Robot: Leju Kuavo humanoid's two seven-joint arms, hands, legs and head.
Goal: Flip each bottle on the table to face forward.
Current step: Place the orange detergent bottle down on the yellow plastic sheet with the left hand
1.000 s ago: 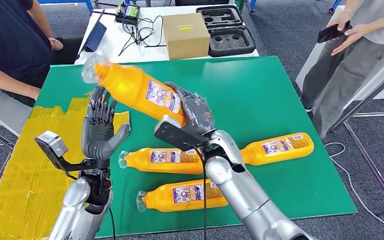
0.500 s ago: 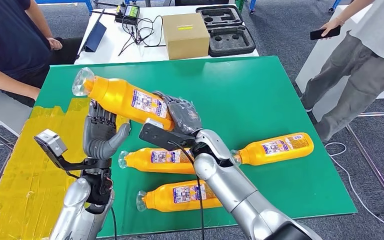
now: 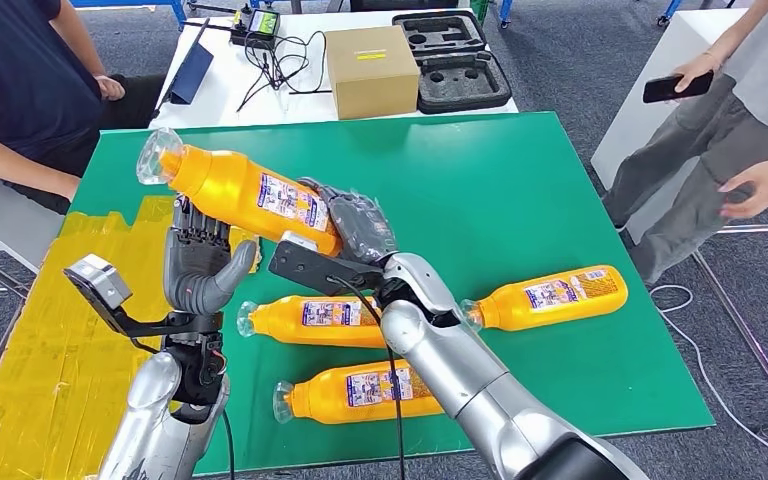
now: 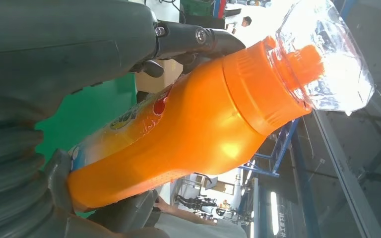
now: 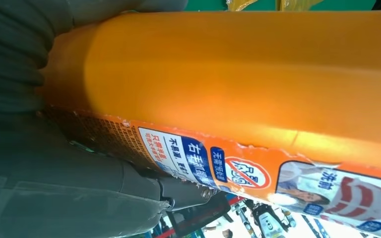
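At the left of the head view, the left hand [image 3: 200,270] stands palm-up with fingers spread and holding nothing, directly under the neck end of the raised orange bottle [image 3: 250,195]. The bottle's long axis runs from its clear cap [image 3: 155,155] at upper left down to its base at centre, where the right hand [image 3: 355,228] clamps it above the green table [image 3: 520,190]. The left hand looks nearest for a handover. Three more orange bottles [image 3: 325,320] lie flat at lower centre and right.

Orange bottle [image 3: 250,195] (blue-white label), green table [image 3: 520,180].
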